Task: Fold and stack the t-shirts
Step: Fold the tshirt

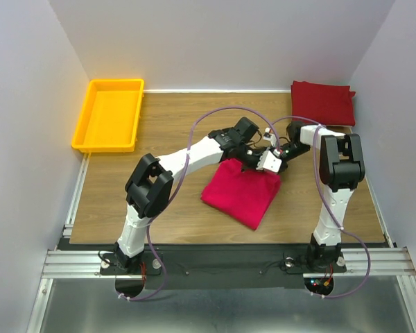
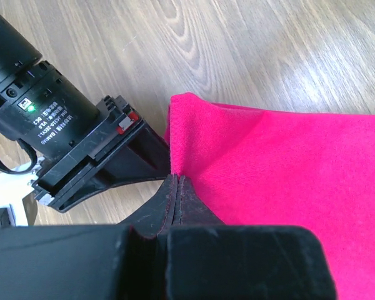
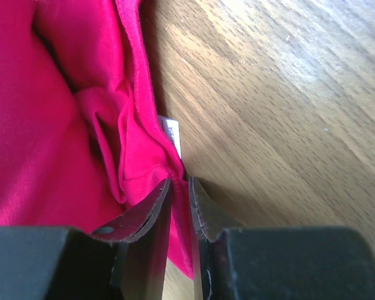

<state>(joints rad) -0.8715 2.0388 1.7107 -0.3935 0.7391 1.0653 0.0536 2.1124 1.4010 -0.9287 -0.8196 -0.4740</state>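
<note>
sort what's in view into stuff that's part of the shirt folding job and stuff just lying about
Part of the job:
pink shirt, partly folded, in the middle
red shirt, folded, far right corner
left pincer and right pincer, both shut on the pink shirt's edge

Just lying about:
tray, yellow, far left corner

White links [image 1: 208, 148], black joints [image 1: 150, 186], purple cables [image 1: 192, 133]
</note>
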